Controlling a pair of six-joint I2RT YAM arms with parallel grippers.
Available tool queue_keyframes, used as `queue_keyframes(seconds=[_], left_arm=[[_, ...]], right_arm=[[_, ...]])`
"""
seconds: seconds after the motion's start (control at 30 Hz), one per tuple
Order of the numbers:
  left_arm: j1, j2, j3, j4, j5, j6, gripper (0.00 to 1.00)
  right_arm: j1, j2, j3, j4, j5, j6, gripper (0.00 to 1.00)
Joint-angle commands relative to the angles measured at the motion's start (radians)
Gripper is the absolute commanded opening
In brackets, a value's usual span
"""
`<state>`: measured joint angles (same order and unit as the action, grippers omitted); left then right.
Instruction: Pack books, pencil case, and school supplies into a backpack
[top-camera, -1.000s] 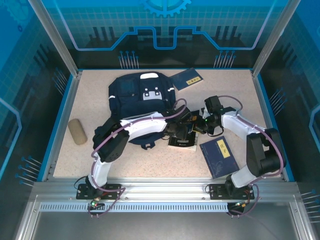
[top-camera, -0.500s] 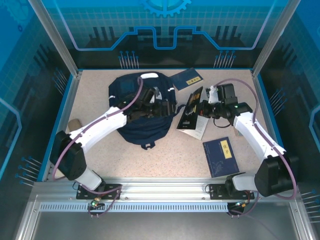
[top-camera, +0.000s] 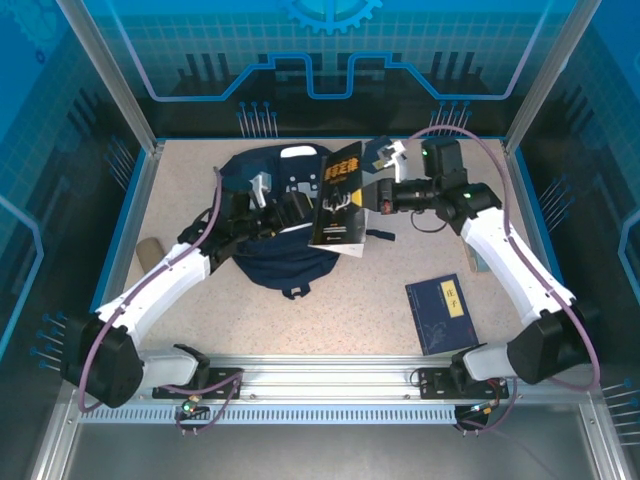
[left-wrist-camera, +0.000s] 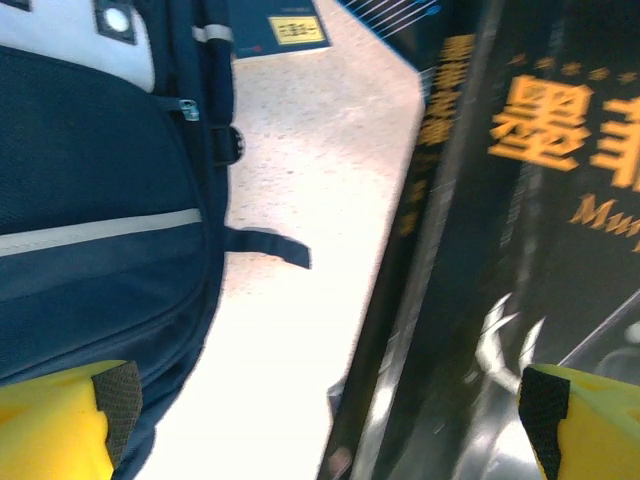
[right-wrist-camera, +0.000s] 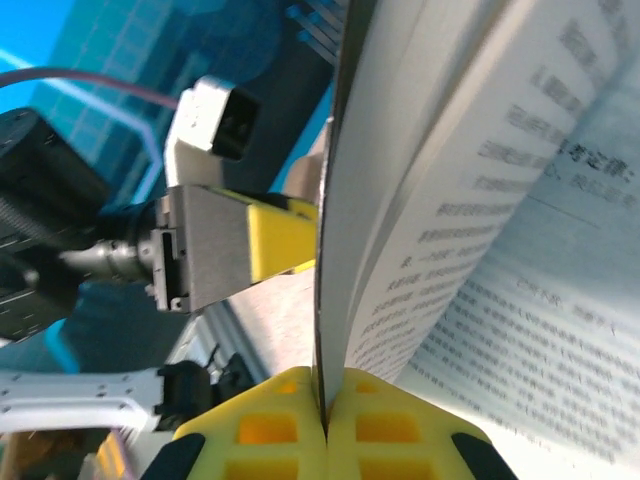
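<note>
Reaching from its base at 5 o'clock, the right arm (top-camera: 510, 255) bends at a high elbow and sweeps toward 12 o'clock. Its wrist is turned sideways, so the right gripper (top-camera: 372, 196) points at 9 o'clock. The yellow fingers (right-wrist-camera: 300, 415) are pressed together on the cover edge of the black book (top-camera: 338, 198). The book hangs upright and partly fanned open above the table (top-camera: 350, 300).

The left arm (top-camera: 160, 285) runs from its base at 7 o'clock out to a low elbow at 8 o'clock. From there it stretches toward centre, putting the left gripper (top-camera: 285, 208) over the backpack (top-camera: 270, 235). Its jaws stand wide apart and hold nothing. In the left wrist view the two yellow pads (left-wrist-camera: 60, 420) flank the backpack's side and the book's spine.

The backpack is soft navy fabric with pale stripes and a white-and-grey patch, lying flat at 11 o'clock. The black book is a thin glossy paperback with orange lettering and a white emblem, its printed pages showing in the right wrist view.

There are three books. One navy book (top-camera: 440, 313) with a yellow label lies flat at 4 o'clock, and a second navy book (left-wrist-camera: 285, 22) lies near 12 o'clock. One pencil case (top-camera: 150, 247), a tan roll, sits at 9 o'clock, partly hidden by the left arm. The table is speckled beige.
</note>
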<state>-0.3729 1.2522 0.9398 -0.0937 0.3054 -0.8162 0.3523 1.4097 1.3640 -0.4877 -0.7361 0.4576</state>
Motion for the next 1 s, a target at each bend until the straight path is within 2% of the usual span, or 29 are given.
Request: queue_keyframes(seconds=[0.0,0.2,0.33,0.53,0.9,0.97], left_arm=[[0.033,-0.043,-0.037,0.125,0.128,-0.084,0.99],[0.09,-0.039,-0.096,0.14,0.139,-0.099,0.99],[0.127,-0.011,-0.143,0.267,0.226,-0.156,0.99],[0.129,0.022,-0.182,0.453,0.325,-0.226,0.99],[0.129,-0.008,-0.2,0.539,0.392,-0.256,0.98],[0.129,-0.024,-0.203,0.545,0.388,-0.256,0.93]], right_arm=[[0.039,0.059,0.082,0.033,-0.132,-0.027,0.0],[0.079,0.097,0.128,0.06,-0.188,-0.021,0.0],[0.08,0.119,0.129,0.093,-0.224,0.004,0.0],[0.079,0.145,0.134,0.107,-0.25,0.028,0.0],[0.073,0.169,0.147,0.13,-0.269,0.065,0.0],[0.064,0.176,0.151,0.104,-0.254,0.053,0.0]])
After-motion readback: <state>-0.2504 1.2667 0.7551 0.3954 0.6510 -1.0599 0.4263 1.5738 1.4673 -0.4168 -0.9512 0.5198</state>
